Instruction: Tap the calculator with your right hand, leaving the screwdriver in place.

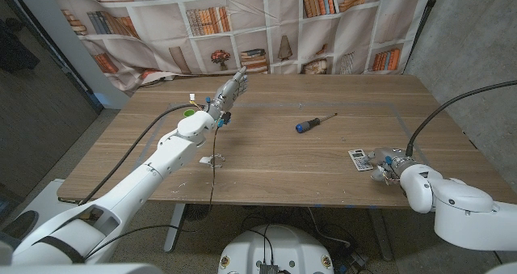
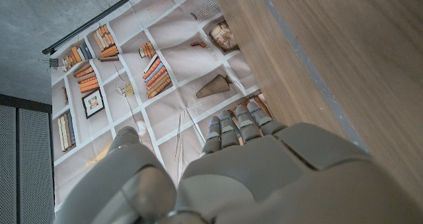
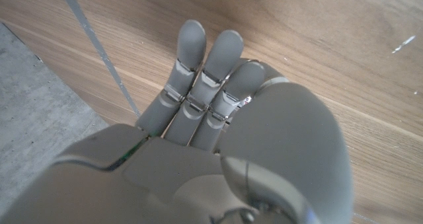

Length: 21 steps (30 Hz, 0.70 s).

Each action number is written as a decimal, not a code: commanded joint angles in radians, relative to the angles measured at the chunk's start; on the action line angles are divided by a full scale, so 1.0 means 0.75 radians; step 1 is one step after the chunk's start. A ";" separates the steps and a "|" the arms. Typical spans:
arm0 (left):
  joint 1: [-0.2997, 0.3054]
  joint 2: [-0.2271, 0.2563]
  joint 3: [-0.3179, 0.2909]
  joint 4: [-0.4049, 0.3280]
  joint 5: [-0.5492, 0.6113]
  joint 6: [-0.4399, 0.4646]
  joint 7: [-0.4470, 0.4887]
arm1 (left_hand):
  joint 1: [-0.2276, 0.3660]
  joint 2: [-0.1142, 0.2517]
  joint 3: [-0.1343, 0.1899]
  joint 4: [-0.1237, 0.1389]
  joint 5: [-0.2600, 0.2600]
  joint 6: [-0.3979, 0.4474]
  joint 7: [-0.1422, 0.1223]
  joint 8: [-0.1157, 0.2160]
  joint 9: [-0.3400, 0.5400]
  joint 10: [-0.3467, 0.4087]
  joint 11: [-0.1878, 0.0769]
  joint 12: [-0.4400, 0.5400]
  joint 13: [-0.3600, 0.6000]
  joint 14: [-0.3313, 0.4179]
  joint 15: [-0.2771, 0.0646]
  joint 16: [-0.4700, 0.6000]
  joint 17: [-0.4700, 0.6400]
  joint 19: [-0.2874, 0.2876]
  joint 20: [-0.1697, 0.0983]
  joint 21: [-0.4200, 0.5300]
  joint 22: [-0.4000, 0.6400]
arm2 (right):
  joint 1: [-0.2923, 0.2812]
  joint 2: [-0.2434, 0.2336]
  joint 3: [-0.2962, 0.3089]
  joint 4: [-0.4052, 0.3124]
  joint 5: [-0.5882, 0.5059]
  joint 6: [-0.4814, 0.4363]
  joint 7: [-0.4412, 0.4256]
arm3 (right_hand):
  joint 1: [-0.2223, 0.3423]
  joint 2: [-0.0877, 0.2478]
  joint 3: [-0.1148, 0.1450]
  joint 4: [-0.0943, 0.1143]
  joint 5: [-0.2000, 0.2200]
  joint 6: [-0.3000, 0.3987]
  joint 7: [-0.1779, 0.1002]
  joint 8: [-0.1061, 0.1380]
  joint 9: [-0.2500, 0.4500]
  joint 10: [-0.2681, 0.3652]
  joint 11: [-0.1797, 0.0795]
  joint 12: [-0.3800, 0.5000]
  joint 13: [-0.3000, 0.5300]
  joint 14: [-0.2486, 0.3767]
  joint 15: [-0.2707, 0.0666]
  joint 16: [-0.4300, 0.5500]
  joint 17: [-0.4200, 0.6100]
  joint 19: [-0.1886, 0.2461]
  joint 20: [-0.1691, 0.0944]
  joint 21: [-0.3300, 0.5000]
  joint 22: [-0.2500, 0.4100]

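My right hand point(image 1: 381, 165) rests with straight, empty fingers at the calculator point(image 1: 359, 159) near the tabletop's point(image 1: 275, 157) front right; the screwdriver point(image 1: 315, 123) lies mid-table; my left hand point(image 1: 229, 90) hangs open

I counted one calculator point(image 1: 360, 158), one screwdriver point(image 1: 315, 123) and two hands over the tabletop point(image 1: 266, 157).

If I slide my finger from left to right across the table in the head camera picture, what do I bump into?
Left hand → screwdriver → calculator → right hand, right beside the calculator.
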 commanded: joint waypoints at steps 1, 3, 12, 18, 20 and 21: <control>-0.004 -0.004 0.000 0.016 -0.003 -0.012 -0.011 | 0.000 0.007 -0.009 0.000 -0.005 0.011 -0.001 -0.003 0.004 0.009 0.000 -0.006 0.004 0.005 0.002 -0.003 0.005 0.000 0.001 -0.007 0.005 | 0.145 0.045 -0.212 0.009 -0.352 -0.047 0.311 | -0.007 0.001 0.014 0.000 0.009 0.016 0.000 0.001 0.006 -0.003 0.002 0.008 -0.001 0.006 -0.004 0.016 0.000 0.000 0.002 0.005 0.006; -0.007 -0.006 0.000 0.021 -0.003 -0.014 -0.013 | 0.000 0.007 -0.009 0.001 -0.005 0.011 -0.001 -0.003 0.004 0.008 0.001 -0.007 0.004 0.005 0.001 -0.003 0.005 0.001 0.001 -0.008 0.005 | 0.160 0.055 -0.238 0.015 -0.412 -0.051 0.362 | -0.008 0.002 0.024 0.001 0.013 0.022 0.000 0.001 0.006 -0.004 0.002 0.011 0.001 0.008 -0.004 0.019 -0.003 0.000 0.004 0.008 0.021; -0.020 -0.014 0.003 0.045 -0.005 -0.021 -0.026 | 0.001 0.008 -0.011 0.001 -0.006 0.012 -0.001 -0.004 0.004 0.006 0.000 -0.008 0.004 0.004 0.000 -0.004 0.005 0.002 0.001 -0.011 0.006 | 0.170 0.099 -0.266 0.039 -0.560 -0.072 0.500 | -0.019 0.000 0.047 0.004 0.022 0.079 0.000 0.011 0.006 -0.003 0.002 0.019 -0.002 0.005 -0.003 0.036 -0.015 0.002 0.004 0.003 0.056; -0.029 -0.017 0.005 0.060 -0.004 -0.026 -0.034 | 0.001 0.008 -0.012 0.001 -0.006 0.011 -0.001 -0.004 0.004 0.007 -0.003 -0.008 0.004 0.004 0.002 -0.004 0.005 0.002 0.001 -0.012 0.006 | 0.128 0.119 -0.212 0.047 -0.522 -0.070 0.470 | -0.027 0.001 0.067 0.003 0.027 0.075 0.009 -0.004 0.002 0.002 0.002 0.036 0.003 0.009 -0.003 0.054 -0.030 0.016 0.003 -0.003 0.085; -0.031 -0.018 0.005 0.063 -0.006 -0.027 -0.036 | 0.001 0.009 -0.012 0.001 -0.006 0.011 -0.002 -0.005 0.004 0.007 -0.003 -0.009 0.004 0.004 0.001 -0.004 0.005 0.003 0.000 -0.013 0.006 | 0.121 0.124 -0.204 0.049 -0.521 -0.072 0.464 | -0.027 0.003 0.071 0.003 0.028 0.076 0.011 -0.005 0.002 -0.004 0.002 0.032 -0.002 0.011 -0.003 0.059 -0.033 0.020 0.001 -0.005 0.089; -0.032 -0.017 0.005 0.065 -0.005 -0.028 -0.038 | 0.001 0.009 -0.012 0.002 -0.006 0.011 -0.001 -0.005 0.004 0.008 -0.003 -0.008 0.004 0.004 0.001 -0.004 0.005 0.003 0.001 -0.013 0.006 | 0.121 0.128 -0.205 0.050 -0.524 -0.077 0.464 | -0.028 0.003 0.075 0.003 0.029 0.076 0.013 -0.007 0.001 0.001 0.002 0.039 0.003 0.010 -0.002 0.061 -0.036 0.021 0.001 -0.006 0.094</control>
